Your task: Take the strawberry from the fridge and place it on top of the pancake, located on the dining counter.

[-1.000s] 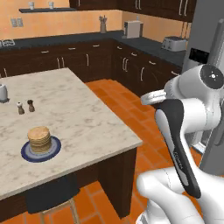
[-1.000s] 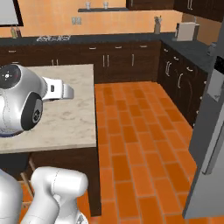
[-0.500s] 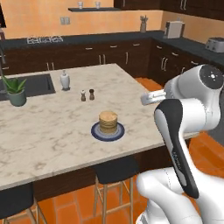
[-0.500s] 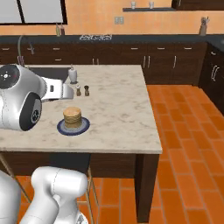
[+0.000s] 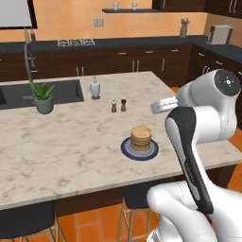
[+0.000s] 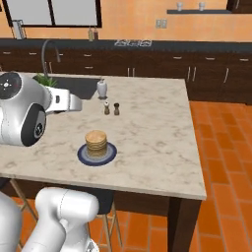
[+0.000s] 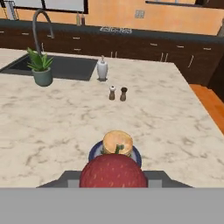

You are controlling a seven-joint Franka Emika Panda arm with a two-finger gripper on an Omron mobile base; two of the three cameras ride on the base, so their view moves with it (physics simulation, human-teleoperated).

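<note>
My gripper (image 7: 113, 176) is shut on the strawberry (image 7: 113, 170), a red berry at the bottom of the hand view. Just beyond it sits the pancake (image 7: 117, 143), a short tan stack on a dark blue plate (image 7: 94, 153). The stack (image 5: 141, 137) stands near the front edge of the dining counter (image 5: 71, 142), a little left of my arm. From the right base view the pancake (image 6: 96, 141) is just right of my arm on the counter (image 6: 157, 142). The fridge is out of view.
Salt and pepper shakers (image 5: 118, 105), a white bottle (image 5: 95, 88) and a potted plant (image 5: 42, 97) stand behind the plate. A sink (image 5: 56, 92) is set in the counter's far left. Stools (image 5: 23, 222) stand under the front edge. Orange tile floor (image 6: 221, 147) lies to the right.
The whole scene has shifted as the base moved around to face the island. The pancake plate now lies near the middle of both base views. The grip is unchanged.
</note>
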